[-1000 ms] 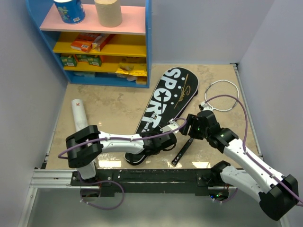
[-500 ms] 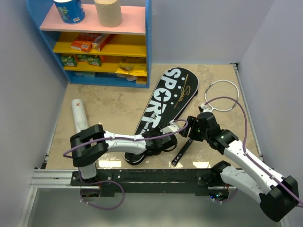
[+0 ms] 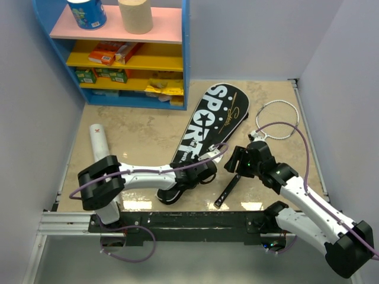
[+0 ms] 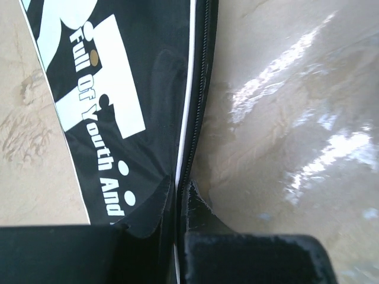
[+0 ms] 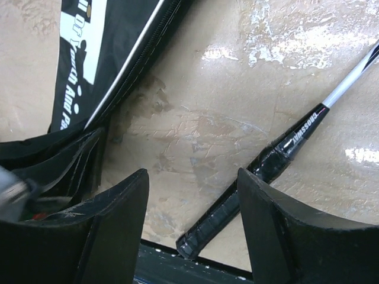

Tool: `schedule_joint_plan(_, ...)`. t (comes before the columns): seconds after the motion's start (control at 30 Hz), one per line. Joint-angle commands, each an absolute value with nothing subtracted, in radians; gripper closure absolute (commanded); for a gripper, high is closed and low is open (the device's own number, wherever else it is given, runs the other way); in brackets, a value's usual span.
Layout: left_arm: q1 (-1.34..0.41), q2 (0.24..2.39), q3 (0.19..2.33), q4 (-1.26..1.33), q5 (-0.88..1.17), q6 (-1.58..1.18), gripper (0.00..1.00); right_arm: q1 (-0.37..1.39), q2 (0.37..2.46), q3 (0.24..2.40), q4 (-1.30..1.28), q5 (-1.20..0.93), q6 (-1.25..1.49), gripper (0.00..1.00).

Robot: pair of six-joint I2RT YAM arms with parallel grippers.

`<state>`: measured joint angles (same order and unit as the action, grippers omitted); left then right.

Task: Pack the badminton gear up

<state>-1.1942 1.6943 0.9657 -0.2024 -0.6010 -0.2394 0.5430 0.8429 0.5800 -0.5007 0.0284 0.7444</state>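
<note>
Left wrist view shows the left gripper [image 4: 179,207] pinched together on the zipper edge [image 4: 198,89] of the black SPORT bag [image 4: 118,77], with the fabric puckered right at the fingertips. That bag lies flat mid-table, narrow end toward the arms. Meanwhile the right gripper [image 5: 192,186] hangs with its jaws apart over bare table [image 5: 237,89], just beside the bag's edge, and the racket [image 5: 278,154] handle lies close by one of its fingers. My guess is the step is opening the bag mouth so the racket can go in. I'd lift the pinched flap gently and straight up, since a sideways yank probably drags the whole bag, then take the handle low on the grip. Over on the left the white tube [image 3: 99,145] sits well apart, so that's a job for later.
</note>
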Motion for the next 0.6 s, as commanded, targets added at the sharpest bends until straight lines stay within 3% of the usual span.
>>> schedule_joint_plan(0.0,-1.195,1.580,0.977,-0.161,-0.454,-0.224,1.00,0.545,0.853,0.581,-0.457,0.009,0.727,0.36)
schedule_joint_plan(0.57,-1.192,1.414,0.925,-0.123,-0.175,-0.273,1.00,0.545,0.931,0.580,-0.296,-0.018,0.799,0.37)
